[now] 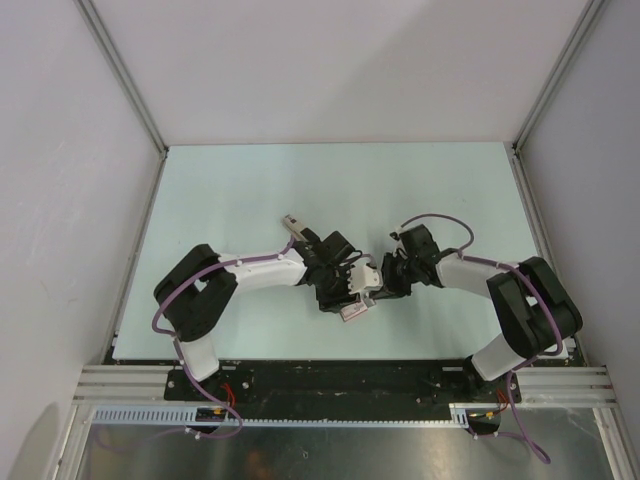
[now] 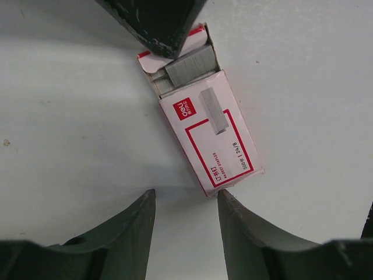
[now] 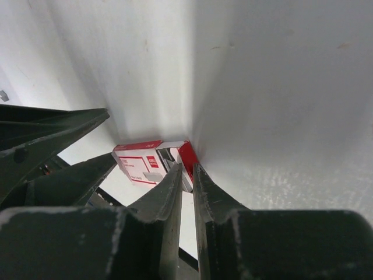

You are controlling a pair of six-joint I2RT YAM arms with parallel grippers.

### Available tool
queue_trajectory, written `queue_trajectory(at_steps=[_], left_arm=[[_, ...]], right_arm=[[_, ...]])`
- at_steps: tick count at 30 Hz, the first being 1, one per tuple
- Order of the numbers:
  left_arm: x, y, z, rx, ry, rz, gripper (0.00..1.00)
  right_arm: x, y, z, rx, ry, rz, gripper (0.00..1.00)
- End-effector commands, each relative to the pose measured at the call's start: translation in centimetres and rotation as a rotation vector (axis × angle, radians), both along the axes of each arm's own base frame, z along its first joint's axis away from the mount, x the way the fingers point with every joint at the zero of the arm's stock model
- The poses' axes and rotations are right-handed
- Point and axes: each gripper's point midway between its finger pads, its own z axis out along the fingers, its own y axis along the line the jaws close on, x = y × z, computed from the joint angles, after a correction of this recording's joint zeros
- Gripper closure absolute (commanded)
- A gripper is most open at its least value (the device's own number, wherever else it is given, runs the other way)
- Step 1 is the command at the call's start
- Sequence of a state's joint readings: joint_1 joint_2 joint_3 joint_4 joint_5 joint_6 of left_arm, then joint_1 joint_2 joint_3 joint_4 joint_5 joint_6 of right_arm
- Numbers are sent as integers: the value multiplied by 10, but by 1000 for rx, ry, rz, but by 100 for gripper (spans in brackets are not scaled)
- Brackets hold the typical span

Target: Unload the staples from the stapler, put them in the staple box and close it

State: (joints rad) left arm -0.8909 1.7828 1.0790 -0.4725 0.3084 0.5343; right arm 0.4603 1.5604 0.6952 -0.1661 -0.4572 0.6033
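Observation:
The stapler (image 1: pixel 291 221) lies on the table behind my left arm, away from both grippers. A pink-and-white staple box (image 2: pixel 213 140) lies flat with its end open, and a grey block of staples (image 2: pixel 189 64) shows inside it. My left gripper (image 2: pixel 186 192) is open at the box's closed end, with its right fingertip (image 2: pixel 221 195) touching the box's corner and nothing between the fingers. My right gripper (image 3: pixel 186 167) has its fingers nearly together at the box's open end (image 3: pixel 183 153). The red end flap runs into the thin gap between them. In the left wrist view its dark fingers (image 2: pixel 157 23) cover part of that opening.
Both arms meet near the table's middle, above the box (image 1: pixel 352 311). Grey walls with metal frame posts (image 1: pixel 125 75) enclose the pale table (image 1: pixel 220 190). The black base rail (image 1: pixel 340 375) runs along the near edge.

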Motion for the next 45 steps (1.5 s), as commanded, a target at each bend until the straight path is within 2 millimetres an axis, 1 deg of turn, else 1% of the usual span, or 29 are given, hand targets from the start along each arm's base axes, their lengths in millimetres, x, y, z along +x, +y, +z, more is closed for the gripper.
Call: queue_trajectory(at_steps=[1,7,17,20,24,31,35,40,45], left_arm=[[5,-2,-5,6,-28,-11,48],[5,-1,-6,11,-28,-11,48],[5,-1,-5,10,-33,-8,48],[6,0,-4,12,-38,-9,48],[6,0,-4,10,-40,-9,48],[6,2,-4,14,-44,-11,49],[7,-1,-2,8,-44,-6,49],[8,-4,1,-2,-43,1,49],[8,-4,2,-4,-41,2,49]], right_arm=[[-6,9,11,34,-15,19,82],[-9,14,13,40,-16,29,82],[-17,23,11,43,-3,57,81],[-20,23,9,44,6,62,79],[-22,21,8,41,13,66,73],[-15,10,22,57,-10,38,65],[-14,15,26,90,-12,41,64],[-18,27,23,106,-5,59,64],[-19,30,23,113,-3,63,64]])
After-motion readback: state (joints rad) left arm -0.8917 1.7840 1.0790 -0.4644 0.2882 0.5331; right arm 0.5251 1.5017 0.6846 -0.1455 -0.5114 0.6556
